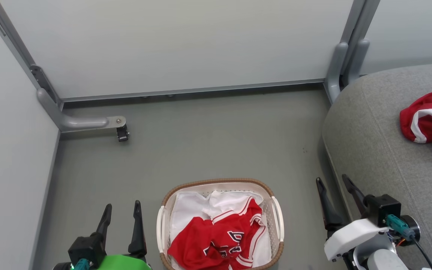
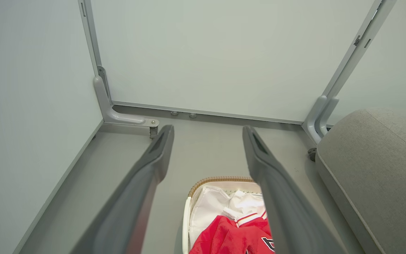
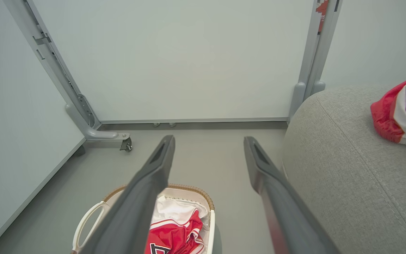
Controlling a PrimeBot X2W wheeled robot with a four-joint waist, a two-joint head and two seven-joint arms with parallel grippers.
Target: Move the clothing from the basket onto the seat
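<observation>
Well behind basket (image 1: 219,182), castered partition foot (image 1: 88,122).

The basket (image 1: 270,225) is white perforated plastic, its rim (image 1: 219,181) brown and woven, its liner (image 1: 188,213) white cloth. The clothing (image 1: 216,240) is red cloth with a slight sheen. The seat (image 1: 381,150) is matt, coarse grey weave. The floor (image 1: 201,142) is smooth and matt.

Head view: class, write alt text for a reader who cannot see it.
A white basket with a brown rim sits on the grey floor holding a red jersey, flanked by the open, empty left gripper and right gripper. Another red-and-white garment lies on the grey seat at the right.
</observation>
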